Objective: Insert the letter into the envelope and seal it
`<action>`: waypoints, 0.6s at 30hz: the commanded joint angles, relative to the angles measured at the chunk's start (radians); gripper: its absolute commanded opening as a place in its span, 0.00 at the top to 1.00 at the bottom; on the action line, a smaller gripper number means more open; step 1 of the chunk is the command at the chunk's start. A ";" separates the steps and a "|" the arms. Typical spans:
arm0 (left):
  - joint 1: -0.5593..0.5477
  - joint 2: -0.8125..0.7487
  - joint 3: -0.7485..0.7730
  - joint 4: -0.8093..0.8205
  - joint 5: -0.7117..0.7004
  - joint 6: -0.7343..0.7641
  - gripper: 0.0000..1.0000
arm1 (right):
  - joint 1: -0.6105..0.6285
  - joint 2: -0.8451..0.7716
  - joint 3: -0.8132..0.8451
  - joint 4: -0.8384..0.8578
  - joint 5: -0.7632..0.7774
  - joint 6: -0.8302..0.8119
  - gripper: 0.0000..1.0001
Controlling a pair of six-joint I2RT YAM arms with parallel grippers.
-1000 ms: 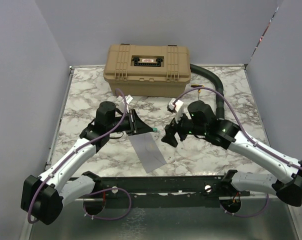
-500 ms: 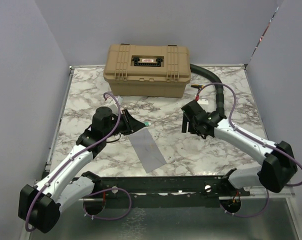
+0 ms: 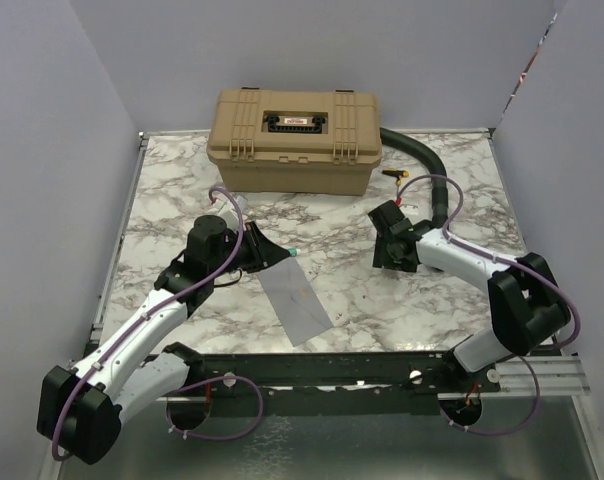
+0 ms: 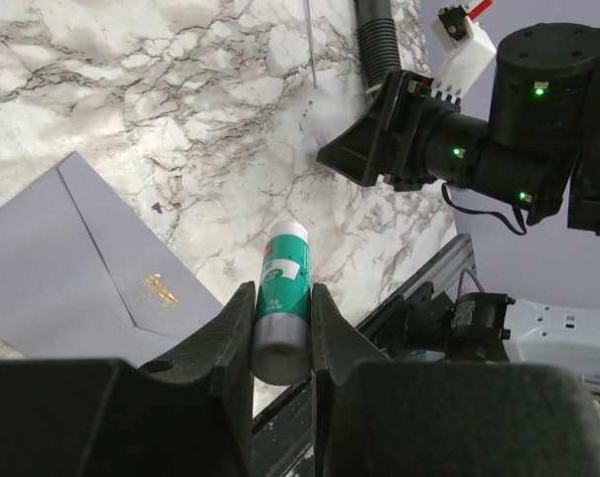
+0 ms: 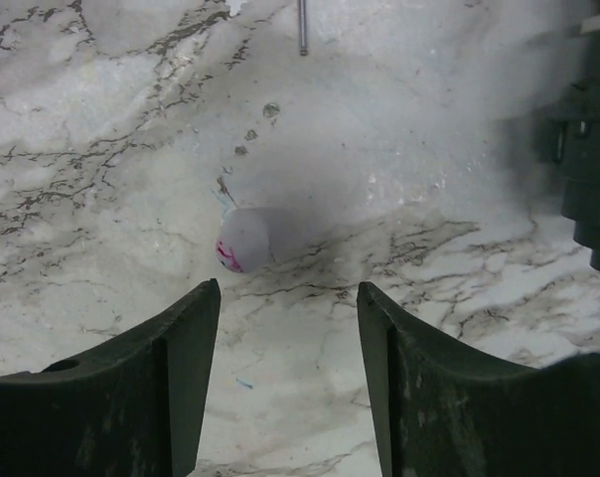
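The grey-lavender envelope (image 3: 295, 297) lies flat on the marble table, its triangular flap folded down, with a small gold mark near the flap's tip (image 4: 159, 288). Just above its far corner my left gripper (image 3: 280, 256) is shut on a green-and-white glue stick (image 4: 284, 273), which points out over the table. My right gripper (image 3: 393, 258) hangs open over bare marble to the right, fingers pointing down. A small white cap with pink marks (image 5: 243, 239) lies just ahead of its left finger (image 5: 186, 338). The letter is not in view.
A tan hard case (image 3: 294, 135) stands at the back of the table. A black ribbed hose (image 3: 429, 168) curves behind the right arm, with a small yellow-handled tool (image 3: 395, 175) beside it. A dark metal rail (image 3: 312, 368) runs along the near edge.
The right arm has drawn back to the right and turned its gripper down toward the table, jaws narrowing somewhat. The left gripper keeps the glue stick and has barely shifted.
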 commanded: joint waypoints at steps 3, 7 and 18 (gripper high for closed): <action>0.002 0.008 -0.003 0.006 -0.012 0.020 1.00 | -0.029 0.059 0.006 0.097 -0.038 -0.054 0.38; 0.002 0.010 -0.005 0.005 -0.009 0.019 1.00 | -0.041 0.094 0.019 0.126 -0.042 -0.073 0.45; 0.002 0.016 -0.007 0.007 -0.006 0.021 1.00 | -0.046 0.127 0.046 0.128 -0.068 -0.109 0.66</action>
